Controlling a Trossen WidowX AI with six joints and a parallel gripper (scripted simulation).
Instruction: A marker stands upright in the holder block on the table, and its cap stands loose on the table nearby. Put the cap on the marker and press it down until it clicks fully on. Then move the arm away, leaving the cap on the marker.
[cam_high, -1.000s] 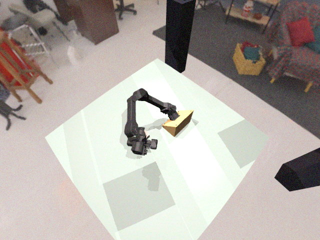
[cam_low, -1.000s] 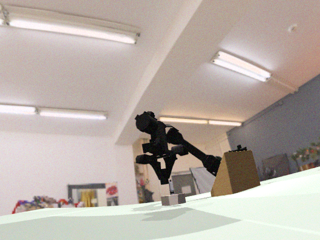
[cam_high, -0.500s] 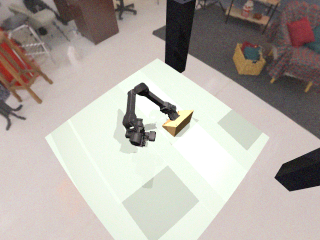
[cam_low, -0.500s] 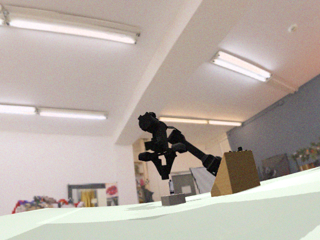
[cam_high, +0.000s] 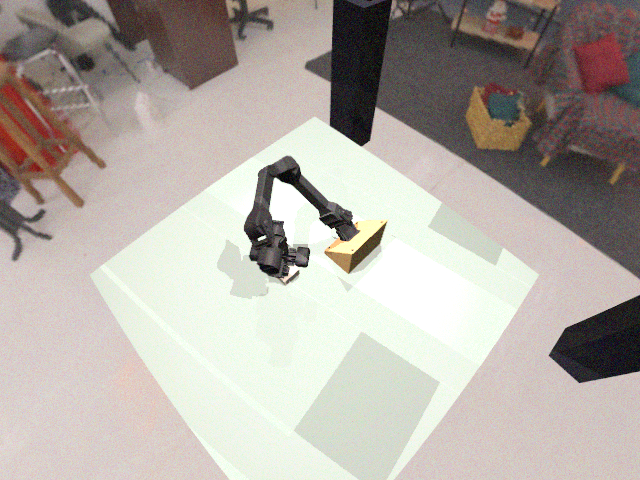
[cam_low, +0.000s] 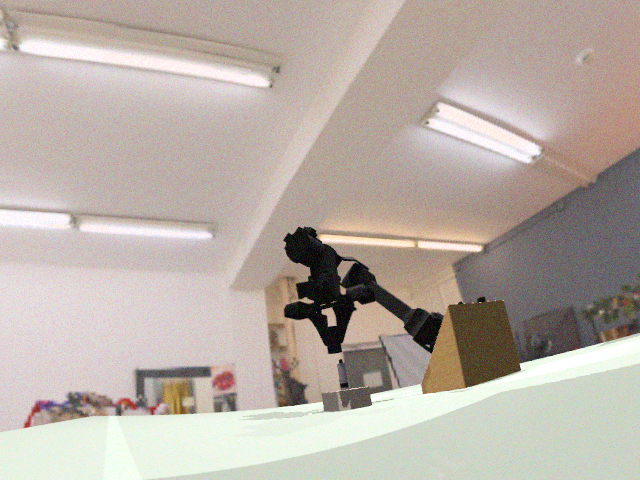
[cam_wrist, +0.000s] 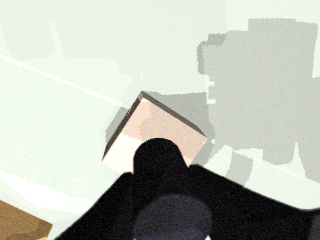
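The holder block (cam_high: 292, 276) (cam_low: 346, 399) (cam_wrist: 167, 122) is a small square block on the table. The marker (cam_low: 342, 376) stands upright in it, grey with a dark narrow tip at the top. My gripper (cam_low: 334, 349) (cam_wrist: 161, 176) points straight down just above the marker, slightly to its left in the exterior view. It is shut on the cap, of which only a small pale part shows under the fingertips, close above the marker's tip. The fingers hide the rest of the cap and, in the wrist view, the marker. Whether cap and marker line up exactly cannot be told.
A wooden wedge-shaped block (cam_high: 366, 249) (cam_low: 488, 343) (cam_wrist: 22, 221) stands beside the arm's base, to the right of the holder block in the top and exterior views. Black posts (cam_high: 358, 67) (cam_high: 602, 338) stand around the table.
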